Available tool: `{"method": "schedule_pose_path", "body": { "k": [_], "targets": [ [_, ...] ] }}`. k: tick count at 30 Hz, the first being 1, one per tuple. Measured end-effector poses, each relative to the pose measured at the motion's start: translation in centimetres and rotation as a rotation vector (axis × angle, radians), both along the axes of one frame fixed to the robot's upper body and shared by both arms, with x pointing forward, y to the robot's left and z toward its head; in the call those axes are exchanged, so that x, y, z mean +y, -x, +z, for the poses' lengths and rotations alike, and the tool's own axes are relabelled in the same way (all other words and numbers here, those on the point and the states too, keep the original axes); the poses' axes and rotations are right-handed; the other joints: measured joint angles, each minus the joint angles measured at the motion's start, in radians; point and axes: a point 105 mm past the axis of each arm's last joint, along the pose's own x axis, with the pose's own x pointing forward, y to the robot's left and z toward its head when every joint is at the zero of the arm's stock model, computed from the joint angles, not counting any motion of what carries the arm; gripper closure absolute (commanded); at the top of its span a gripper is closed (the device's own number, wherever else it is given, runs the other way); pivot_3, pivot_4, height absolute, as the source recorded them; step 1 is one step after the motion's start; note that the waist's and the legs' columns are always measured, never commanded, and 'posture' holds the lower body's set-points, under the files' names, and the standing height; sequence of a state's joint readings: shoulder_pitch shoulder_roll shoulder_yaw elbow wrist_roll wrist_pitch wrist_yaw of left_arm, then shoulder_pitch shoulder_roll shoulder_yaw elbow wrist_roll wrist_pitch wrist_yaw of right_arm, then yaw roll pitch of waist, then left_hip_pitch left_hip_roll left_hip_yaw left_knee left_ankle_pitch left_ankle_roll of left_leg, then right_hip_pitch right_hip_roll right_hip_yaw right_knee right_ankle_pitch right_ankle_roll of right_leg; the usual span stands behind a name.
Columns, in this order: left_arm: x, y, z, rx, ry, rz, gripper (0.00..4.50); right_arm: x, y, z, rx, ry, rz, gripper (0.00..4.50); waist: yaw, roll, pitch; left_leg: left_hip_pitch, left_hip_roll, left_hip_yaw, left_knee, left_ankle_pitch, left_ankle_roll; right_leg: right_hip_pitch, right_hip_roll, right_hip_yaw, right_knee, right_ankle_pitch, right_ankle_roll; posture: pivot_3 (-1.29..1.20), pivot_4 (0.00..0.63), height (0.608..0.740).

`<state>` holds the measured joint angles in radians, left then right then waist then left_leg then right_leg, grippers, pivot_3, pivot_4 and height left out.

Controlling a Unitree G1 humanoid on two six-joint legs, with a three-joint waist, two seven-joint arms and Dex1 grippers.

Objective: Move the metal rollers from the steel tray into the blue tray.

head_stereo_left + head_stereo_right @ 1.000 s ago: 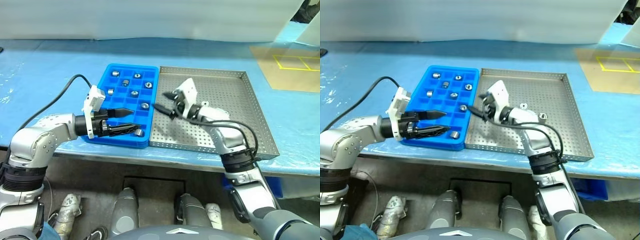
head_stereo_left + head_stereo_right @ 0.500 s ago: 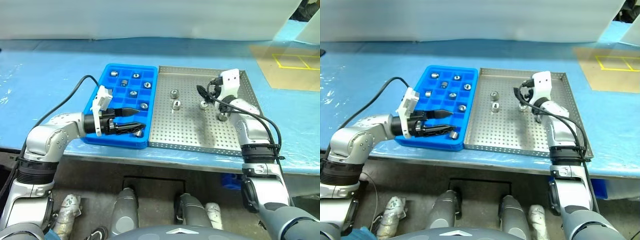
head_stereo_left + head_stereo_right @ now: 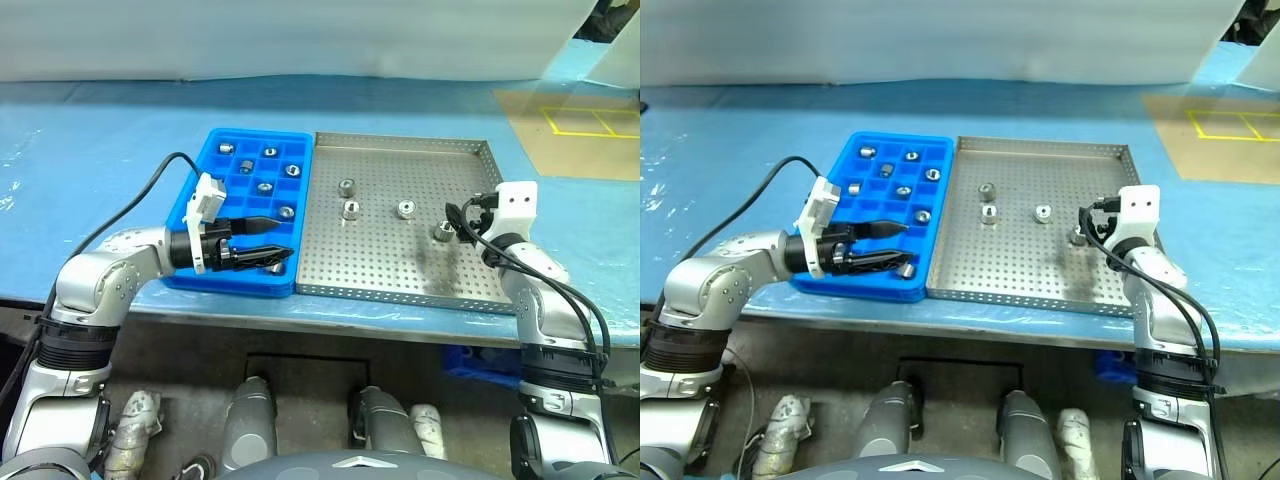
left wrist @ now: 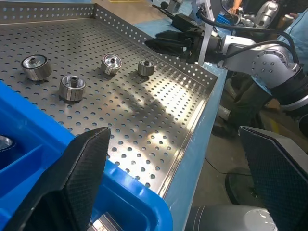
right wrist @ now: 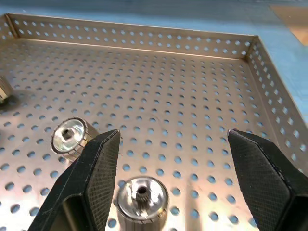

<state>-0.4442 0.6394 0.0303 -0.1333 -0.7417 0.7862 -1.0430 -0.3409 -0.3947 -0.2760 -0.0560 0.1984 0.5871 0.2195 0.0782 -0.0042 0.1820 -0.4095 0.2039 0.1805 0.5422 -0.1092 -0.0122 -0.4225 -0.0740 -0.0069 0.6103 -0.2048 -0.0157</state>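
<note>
The steel tray [image 3: 400, 275] sits on the blue-covered table, its left edge against the blue tray [image 3: 190, 275]. Four rollers stand on the steel tray's perforated floor: two close together left of centre [image 3: 347, 187] [image 3: 352, 209], one near the middle [image 3: 405, 209], and one further right [image 3: 439, 232]. The blue tray holds several more rollers in its compartments, among them one in the far row [image 3: 228, 149] and one nearer the front [image 3: 287, 212].

The right gripper [image 5: 168, 180] hovers over the right side of the steel tray, fingers spread and empty. In the right wrist view the rightmost roller stands upright between its two fingers, nearer the one finger [image 5: 96, 173], and I cannot tell whether it touches it. The roller near the middle lies just beyond that finger.

The left gripper [image 3: 268, 240] hangs over the near right corner of the blue tray, pointing toward the steel tray, fingers wide apart with nothing between them. A roller lies in the corner compartment just under its lower finger [image 3: 262, 257].
</note>
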Motion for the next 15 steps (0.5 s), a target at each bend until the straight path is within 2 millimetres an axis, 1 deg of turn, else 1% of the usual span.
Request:
{"method": "schedule_pose_path", "body": {
  "k": [3, 6, 8, 12, 15],
  "targets": [
    [-0.5, -0.2, 0.3, -0.009, 0.006, -0.017, 0.00, 0.1, 0.0, -0.1, -0.001, -0.006, -0.002, 0.86, -0.007, 0.000, 0.000, 0.000, 0.000, 0.000, 0.000, 0.000, 0.000, 0.000, 0.000, 0.000, 0.000, 0.000, 0.000, -0.09, 0.150, 0.740],
    [-0.7, -0.3, 0.4, -0.008, 0.003, -0.030, 0.00, 0.7, -0.1, -0.4, 0.004, -0.018, 0.012, 0.86, -0.009, 0.000, 0.000, 0.000, 0.000, 0.000, 0.000, 0.000, 0.000, 0.000, 0.000, 0.000, 0.000, 0.000, -0.001, -0.09, 0.150, 0.740],
    [-0.8, -0.3, 0.3, -0.003, -0.001, -0.035, 0.00, 0.8, -0.2, -1.2, 0.021, -0.030, 0.011, 0.86, -0.009, 0.000, 0.000, -0.001, 0.000, 0.000, 0.000, 0.000, 0.000, 0.000, 0.000, 0.000, -0.001, 0.003, -0.005, -0.09, 0.150, 0.740],
    [-0.7, -0.4, 0.1, 0.005, -0.003, -0.030, 0.00, 1.0, -0.1, -3.2, 0.071, -0.051, 0.013, 0.86, -0.009, 0.000, 0.000, -0.001, 0.000, 0.000, 0.000, 0.000, 0.001, 0.000, 0.000, 0.000, -0.002, 0.003, -0.006, -0.08, 0.150, 0.740],
    [-0.7, -0.4, 0.1, 0.005, -0.004, -0.030, 0.00, 1.3, -0.2, -3.9, 0.080, -0.057, 0.017, 0.86, -0.009, 0.000, 0.000, -0.001, 0.000, 0.000, 0.000, 0.000, 0.001, 0.000, 0.000, 0.000, -0.001, 0.003, -0.006, -0.07, 0.150, 0.740]
  ]
}}
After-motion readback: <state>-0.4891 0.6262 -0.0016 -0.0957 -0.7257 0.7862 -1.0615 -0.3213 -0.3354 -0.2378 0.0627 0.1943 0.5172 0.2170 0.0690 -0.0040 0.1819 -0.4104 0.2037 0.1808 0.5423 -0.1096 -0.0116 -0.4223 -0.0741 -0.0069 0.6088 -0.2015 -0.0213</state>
